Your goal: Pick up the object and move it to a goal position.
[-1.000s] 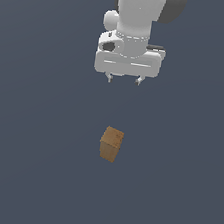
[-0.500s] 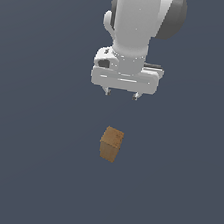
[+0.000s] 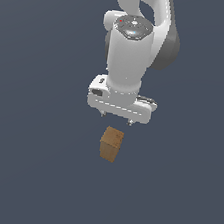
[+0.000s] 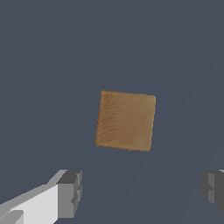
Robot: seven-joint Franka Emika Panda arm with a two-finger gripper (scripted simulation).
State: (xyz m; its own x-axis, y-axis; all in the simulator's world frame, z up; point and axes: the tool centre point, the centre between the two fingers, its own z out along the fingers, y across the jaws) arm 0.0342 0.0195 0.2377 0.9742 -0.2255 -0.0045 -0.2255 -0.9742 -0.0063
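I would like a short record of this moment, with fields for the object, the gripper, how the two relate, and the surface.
object: brown wooden block, upright, lighter top face
gripper: white gripper, jaws open wide, holding nothing
relation: gripper above the block, not touching it; in the wrist view the block lies ahead of the fingers, not between them
surface: plain dark grey floor
task stage: block not yet grasped

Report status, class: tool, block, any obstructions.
Tool open, empty, above the block, not touching. Block upright on the dark floor, not gripped. Nothing in the way.
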